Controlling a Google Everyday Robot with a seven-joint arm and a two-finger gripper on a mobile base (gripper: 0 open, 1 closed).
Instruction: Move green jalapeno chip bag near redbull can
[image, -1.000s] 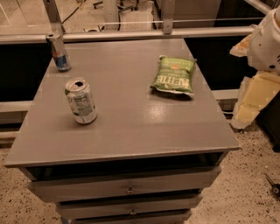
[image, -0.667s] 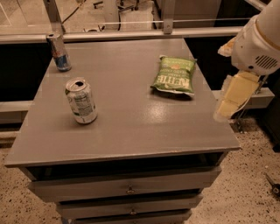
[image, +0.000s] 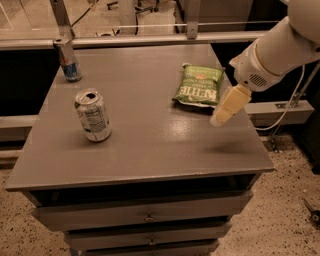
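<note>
The green jalapeno chip bag (image: 198, 85) lies flat on the grey table top (image: 145, 135), right of the middle. The redbull can (image: 67, 59) stands upright at the far left corner of the table. My gripper (image: 226, 107) hangs from the white arm that comes in from the upper right. It is above the table's right side, just to the front right of the bag and not touching it. It holds nothing that I can see.
A wider silver-white can (image: 93, 114) with small print stands upright on the left part of the table. Drawers (image: 147, 217) sit under the front edge. A rail (image: 150, 40) runs behind the table.
The arm has swung in from the right, and the gripper has moved left over the table's right side toward the chip bag. The bag and both cans have not moved.
</note>
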